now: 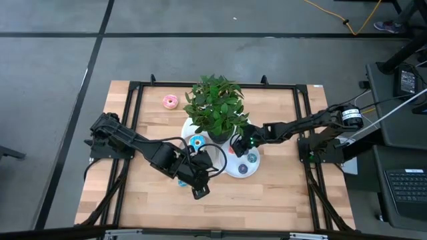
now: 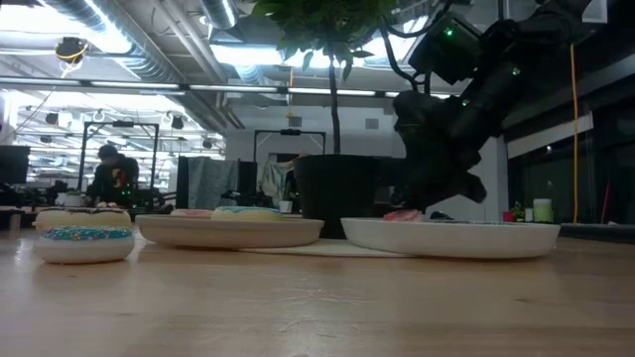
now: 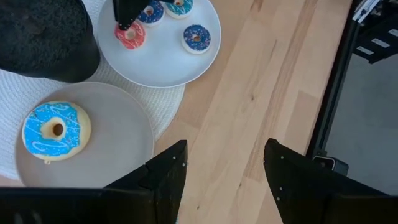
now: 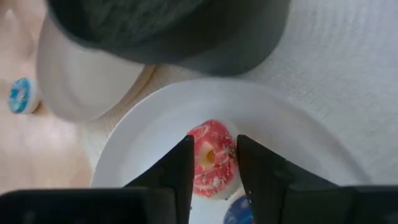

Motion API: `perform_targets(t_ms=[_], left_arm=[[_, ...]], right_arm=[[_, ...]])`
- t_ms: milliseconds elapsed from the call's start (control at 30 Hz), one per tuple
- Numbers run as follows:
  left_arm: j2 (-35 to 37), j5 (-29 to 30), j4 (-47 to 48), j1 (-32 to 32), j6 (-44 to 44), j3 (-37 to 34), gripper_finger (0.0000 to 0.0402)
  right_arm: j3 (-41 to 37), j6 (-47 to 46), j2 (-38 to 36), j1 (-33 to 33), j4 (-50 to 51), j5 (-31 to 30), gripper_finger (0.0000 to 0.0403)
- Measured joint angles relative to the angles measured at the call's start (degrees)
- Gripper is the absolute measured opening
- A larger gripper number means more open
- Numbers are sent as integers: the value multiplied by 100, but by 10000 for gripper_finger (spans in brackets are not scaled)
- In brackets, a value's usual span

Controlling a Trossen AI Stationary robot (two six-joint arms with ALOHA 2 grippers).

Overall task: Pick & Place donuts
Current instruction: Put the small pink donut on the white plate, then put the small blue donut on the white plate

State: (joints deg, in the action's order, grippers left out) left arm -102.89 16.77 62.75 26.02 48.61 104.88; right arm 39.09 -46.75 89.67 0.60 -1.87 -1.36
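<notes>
Right gripper [image 4: 212, 163] over white plate [image 4: 280, 124], jaws slightly parted astride pink donut [image 4: 211, 158]; left gripper [image 3: 224, 171] jaws open, empty above tabletop [image 3: 261, 93].

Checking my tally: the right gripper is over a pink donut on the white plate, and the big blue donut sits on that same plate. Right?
Not quite. The big blue donut lies on the grey plate, as the left wrist view shows. The right gripper is over the pink donut on the white plate.

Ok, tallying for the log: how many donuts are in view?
8 donuts: four on the white plate, one on the grey plate, three on the table; plant may hide more.
</notes>
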Motion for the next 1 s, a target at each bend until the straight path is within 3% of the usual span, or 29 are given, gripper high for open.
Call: perform_targets(t_ms=[167, 433, 700, 1000], left_arm=[[0, -37, 2, 0, -43, 0, 203], [0, 18, 6, 0, -95, 0, 203], [292, 637, 234, 0, -47, -44, 203], [1141, 1301, 215, -4, 40, -558, 203]], right_arm=[[1, 80, 0, 2, 9, -512, 121], [4, -110, -7, 0, 38, -631, 121], [7, -406, -254, -98, 382, -678, 121], [7, -585, -1138, -261, 719, -956, 121]])
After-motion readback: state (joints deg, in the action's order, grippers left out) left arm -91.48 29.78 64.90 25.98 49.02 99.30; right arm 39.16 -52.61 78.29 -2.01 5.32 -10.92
